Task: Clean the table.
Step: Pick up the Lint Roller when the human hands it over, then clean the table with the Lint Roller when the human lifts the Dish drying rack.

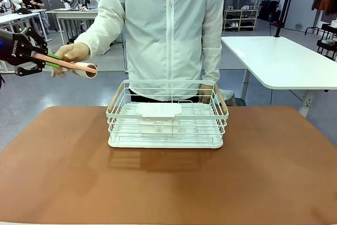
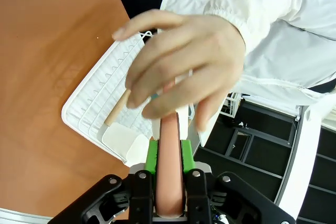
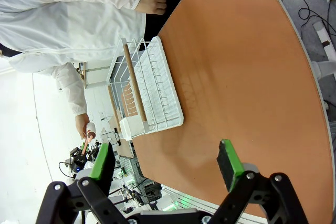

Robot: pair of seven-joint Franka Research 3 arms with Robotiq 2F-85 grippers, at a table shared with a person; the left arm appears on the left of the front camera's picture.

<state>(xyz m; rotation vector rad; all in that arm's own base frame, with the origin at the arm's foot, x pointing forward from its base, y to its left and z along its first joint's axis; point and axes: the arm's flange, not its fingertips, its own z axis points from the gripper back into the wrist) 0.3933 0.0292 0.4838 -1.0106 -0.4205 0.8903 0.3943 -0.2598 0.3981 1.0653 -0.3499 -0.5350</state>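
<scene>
From the front, my left gripper (image 1: 51, 60) is clamped on the lint roller (image 1: 79, 68) by its pink handle, up and left of the wire basket (image 1: 167, 142) on the table (image 1: 168, 188), with the person's hand (image 1: 71, 52) on the roll end. My left wrist view shows the handle pinched tight in my jaws, so I judge this a handover: next they must let go, then I lower the roll to the table beside the basket. In my right wrist view, my right gripper (image 3: 165, 161) hangs wide open and empty over the table, well away from the basket.
</scene>
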